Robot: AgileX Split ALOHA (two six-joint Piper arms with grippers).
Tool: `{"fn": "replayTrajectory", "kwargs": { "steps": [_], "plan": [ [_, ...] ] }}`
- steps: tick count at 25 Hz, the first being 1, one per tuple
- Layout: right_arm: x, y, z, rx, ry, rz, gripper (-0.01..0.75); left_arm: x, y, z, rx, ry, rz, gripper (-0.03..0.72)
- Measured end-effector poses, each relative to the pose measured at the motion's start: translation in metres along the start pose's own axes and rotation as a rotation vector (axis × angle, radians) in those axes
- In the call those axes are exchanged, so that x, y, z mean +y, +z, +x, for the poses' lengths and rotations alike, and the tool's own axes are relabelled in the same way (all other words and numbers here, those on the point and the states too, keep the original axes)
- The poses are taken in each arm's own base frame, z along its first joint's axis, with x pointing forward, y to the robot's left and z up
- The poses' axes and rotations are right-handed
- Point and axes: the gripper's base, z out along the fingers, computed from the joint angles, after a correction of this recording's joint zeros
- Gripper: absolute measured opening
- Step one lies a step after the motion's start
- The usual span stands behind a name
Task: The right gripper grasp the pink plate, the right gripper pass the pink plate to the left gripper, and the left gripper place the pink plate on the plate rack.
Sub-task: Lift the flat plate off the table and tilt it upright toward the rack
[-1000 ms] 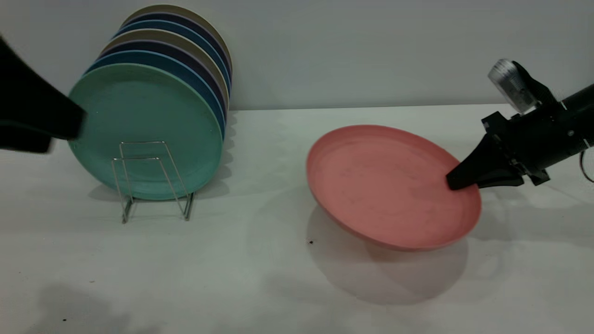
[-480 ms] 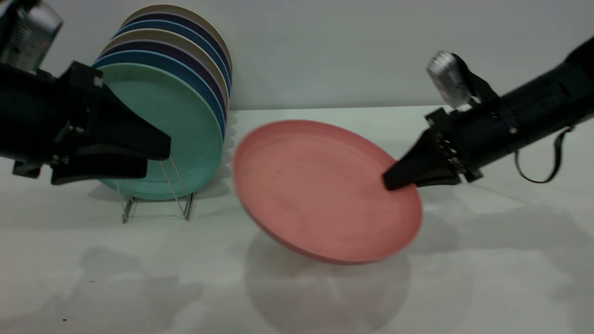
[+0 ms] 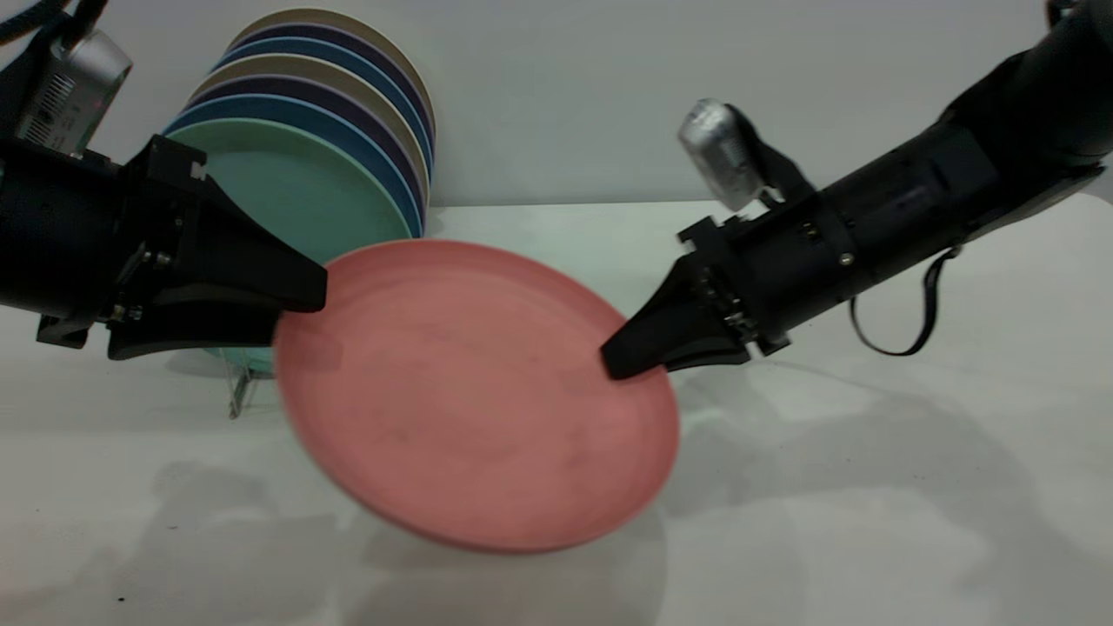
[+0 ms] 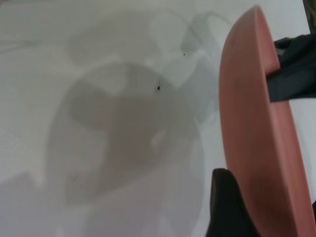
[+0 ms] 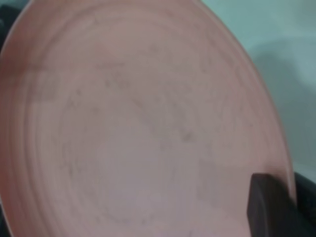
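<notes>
Upright stacked plates (image 3: 348,113) — perhaps seven

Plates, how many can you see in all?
8: the pink plate held in the air by the right gripper, and seven upright in the plate rack; more may be hidden.

Left gripper (image 3: 291,309): matte black, angular, tapering to two wedge-shaped fingers, with small silver screws near their base and a silver-grey module bearing a label above. Right gripper (image 3: 619,358): same black wedge form on a thick black cylindrical arm, a silver-grey capsule module on top, pale screws, and a black cable looping beneath.
</notes>
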Motion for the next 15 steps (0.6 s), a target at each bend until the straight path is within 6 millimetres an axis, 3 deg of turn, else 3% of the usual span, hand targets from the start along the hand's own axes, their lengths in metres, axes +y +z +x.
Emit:
{"fn": "replayTrajectory", "kwargs": {
  "steps": [8,10,13,15],
  "plan": [
    [0.018,0.018,0.001,0.017,-0.023,-0.056,0.017,0.002,0.0,0.0,-0.002,0.003,-0.018,0.412],
    [0.019,0.019,0.001,0.012,-0.028,-0.062,0.017,0.002,0.0,0.0,-0.002,0.003,-0.018,0.333],
    [0.019,0.018,0.001,0.01,-0.032,-0.067,0.021,0.004,0.0,-0.001,-0.007,0.003,-0.038,0.153],
    [0.021,0.017,0.0,0.006,-0.041,-0.076,0.027,0.007,0.0,-0.001,-0.006,0.008,-0.067,0.104]
  ]
}}
